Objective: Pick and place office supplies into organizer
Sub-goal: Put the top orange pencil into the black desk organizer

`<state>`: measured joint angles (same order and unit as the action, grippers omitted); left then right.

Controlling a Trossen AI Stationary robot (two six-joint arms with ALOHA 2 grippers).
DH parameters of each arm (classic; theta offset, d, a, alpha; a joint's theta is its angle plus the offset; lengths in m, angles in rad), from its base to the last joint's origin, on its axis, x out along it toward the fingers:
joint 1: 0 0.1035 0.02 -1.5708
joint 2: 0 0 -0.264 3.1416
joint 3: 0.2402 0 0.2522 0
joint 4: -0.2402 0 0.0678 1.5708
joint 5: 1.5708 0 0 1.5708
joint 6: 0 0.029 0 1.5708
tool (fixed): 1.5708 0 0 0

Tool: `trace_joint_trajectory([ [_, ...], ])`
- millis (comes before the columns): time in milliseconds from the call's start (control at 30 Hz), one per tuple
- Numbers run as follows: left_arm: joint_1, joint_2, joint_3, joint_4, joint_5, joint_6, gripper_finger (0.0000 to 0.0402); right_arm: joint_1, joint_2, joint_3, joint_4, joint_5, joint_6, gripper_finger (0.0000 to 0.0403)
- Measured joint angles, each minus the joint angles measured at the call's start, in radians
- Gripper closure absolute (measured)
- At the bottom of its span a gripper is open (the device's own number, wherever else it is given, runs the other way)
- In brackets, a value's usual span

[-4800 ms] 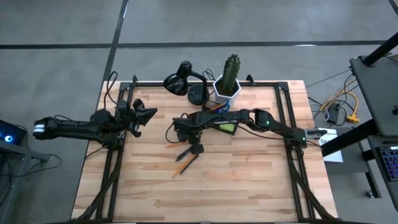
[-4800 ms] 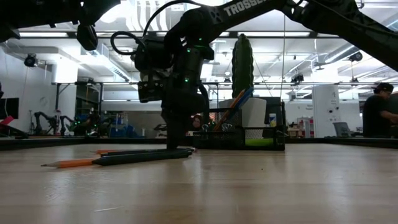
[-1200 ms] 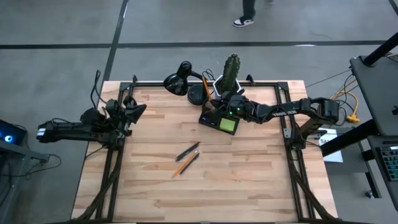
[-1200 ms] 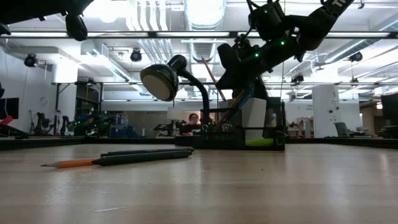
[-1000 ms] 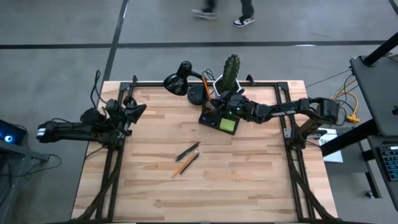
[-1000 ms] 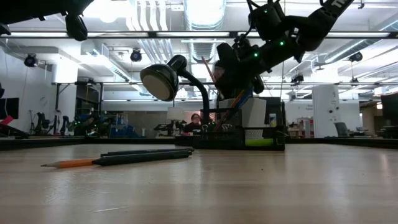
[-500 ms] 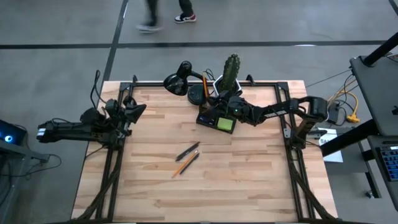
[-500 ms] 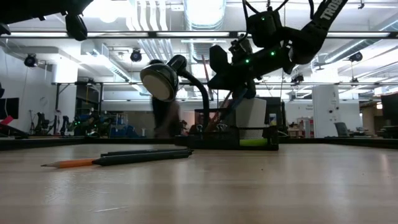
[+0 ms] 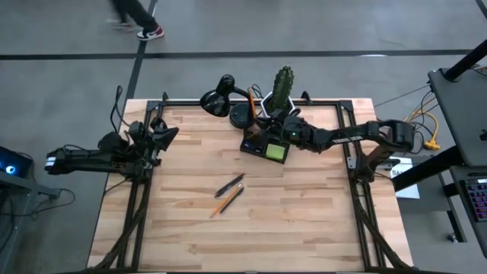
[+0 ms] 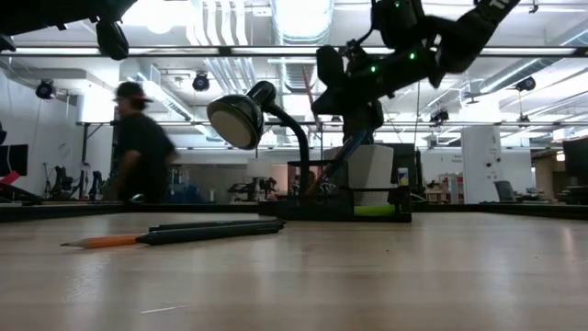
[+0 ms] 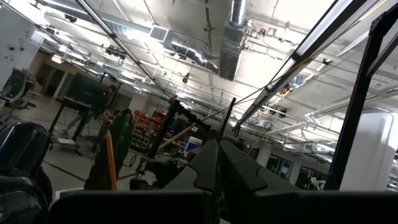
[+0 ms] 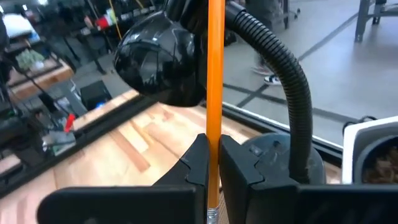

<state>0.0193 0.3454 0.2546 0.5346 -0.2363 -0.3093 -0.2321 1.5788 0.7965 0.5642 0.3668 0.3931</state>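
The dark organizer (image 9: pixel 259 144) stands on the table before the cactus pot, with the lime-green sticky-note pad (image 9: pixel 276 152) in it; the low view shows it too, as the organizer (image 10: pixel 344 195). My right gripper (image 9: pixel 272 122) hovers above it, shut on an orange pencil (image 12: pixel 216 74). A dark pen (image 9: pixel 230 184) and a second orange pencil (image 9: pixel 226 200) lie side by side at mid-table. My left gripper (image 9: pixel 172 136) waits shut over the left edge, seen as the left gripper (image 11: pixel 217 163) in its own view. My right gripper pinches the orange pencil between its two fingers (image 12: pixel 198 163), close to the eraser end (image 12: pixel 212 208). The pencil runs along the fingers and sticks out past their tips toward the lamp. It is lifted clear of the table.
A black desk lamp (image 9: pixel 219 100) with its round base (image 9: pixel 243 116) and the white cactus pot (image 9: pixel 279 106) stand close behind the organizer. A black frame rail (image 9: pixel 251 101) runs along the far edge. A person (image 10: pixel 140 147) walks past in the room behind. Bare wood lies near and to the left.
My right gripper, holding the pencil, moved toward the table's far edge over the organizer, and rose a good way. The organizer shifted a little to the left. A person walked leftward across the room beyond the table.
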Motion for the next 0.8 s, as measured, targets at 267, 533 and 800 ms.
trace_joint_trajectory([
  [267,0.0,0.001,0.0,-0.001,0.0,0.002,0.0402,0.026,-0.092,0.14,-0.451,0.0,-0.077,0.039],
  [533,0.0,-0.001,0.0,-0.003,0.0,0.002,0.0402,0.049,-0.081,0.362,-0.868,0.004,-0.241,0.039],
  [800,0.0,-0.002,0.0,-0.004,0.0,0.002,0.0402,0.052,-0.063,0.498,-1.162,0.03,-0.359,0.039],
])
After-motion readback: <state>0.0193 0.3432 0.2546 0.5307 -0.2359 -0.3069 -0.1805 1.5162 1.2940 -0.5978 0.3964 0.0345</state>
